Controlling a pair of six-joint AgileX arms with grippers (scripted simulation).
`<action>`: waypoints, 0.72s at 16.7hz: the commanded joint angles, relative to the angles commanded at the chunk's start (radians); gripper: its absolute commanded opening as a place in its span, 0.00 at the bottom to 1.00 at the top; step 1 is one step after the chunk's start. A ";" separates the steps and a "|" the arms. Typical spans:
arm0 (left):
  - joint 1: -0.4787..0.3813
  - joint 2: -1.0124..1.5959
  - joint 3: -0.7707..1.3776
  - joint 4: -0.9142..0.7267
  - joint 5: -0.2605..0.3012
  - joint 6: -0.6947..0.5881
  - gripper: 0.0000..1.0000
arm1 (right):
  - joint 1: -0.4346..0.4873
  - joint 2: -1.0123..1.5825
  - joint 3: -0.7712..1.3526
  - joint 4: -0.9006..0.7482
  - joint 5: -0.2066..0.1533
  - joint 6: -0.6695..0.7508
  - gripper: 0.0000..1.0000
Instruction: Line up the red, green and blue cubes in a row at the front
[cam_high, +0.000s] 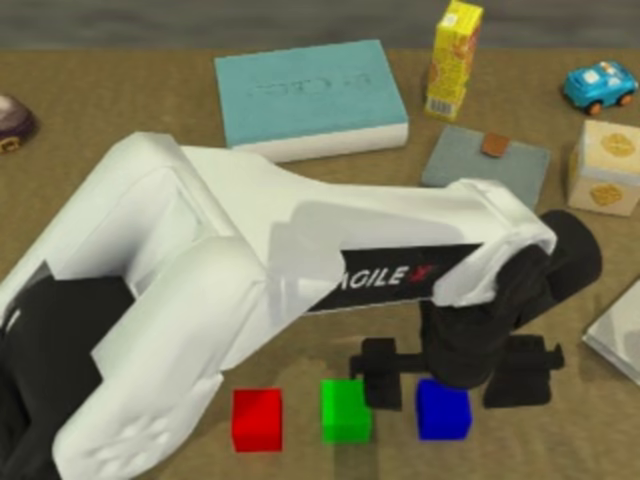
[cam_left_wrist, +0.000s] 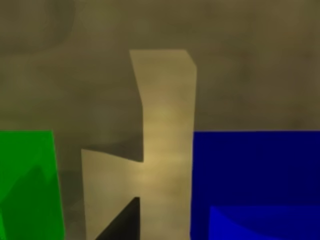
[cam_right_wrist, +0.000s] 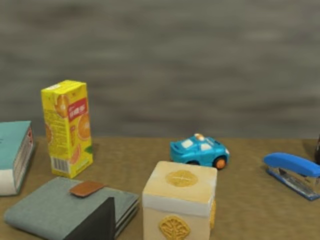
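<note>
Red cube (cam_high: 257, 420), green cube (cam_high: 345, 410) and blue cube (cam_high: 443, 409) sat in a row along the front edge of the counter (cam_high: 120, 110), red toward the left, green in the middle and blue toward the right, each apart from its neighbour. My left arm reached across from the front left corner, and the left tool (cam_high: 455, 372) hung over the blue cube with its jaws spread wide, one black finger (cam_high: 380, 372) in the gap between green and blue and the other out past the blue cube's right side; neither finger pressed the blue cube. The left wrist view showed the green cube (cam_left_wrist: 27, 185) and the blue cube (cam_left_wrist: 255, 185) on either side of bare counter with a finger's shadow between them. The right tool did not show in the top view, and whether it was wide or narrow could not be told. Near the back edge lay a pale blue book (cam_high: 310, 98), a yellow juice carton (cam_high: 453, 58) standing upright, and a blue toy car (cam_high: 599, 86) toward the back right corner. A grey wallet (cam_high: 486, 165) lay in front of the carton, with a cream box (cam_high: 605, 167) bearing gold emblems to its right. The right wrist view also showed a blue stapler (cam_right_wrist: 292, 174) beyond the cream box (cam_right_wrist: 180, 202).
</note>
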 joint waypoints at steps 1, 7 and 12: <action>0.000 0.000 0.000 0.000 0.000 0.000 1.00 | 0.000 0.000 0.000 0.000 0.000 0.000 1.00; 0.001 -0.001 0.000 0.000 0.000 0.000 1.00 | 0.000 0.000 0.000 0.000 0.000 0.000 1.00; 0.003 -0.029 0.078 -0.108 0.000 -0.001 1.00 | 0.000 0.000 0.000 0.000 0.000 0.000 1.00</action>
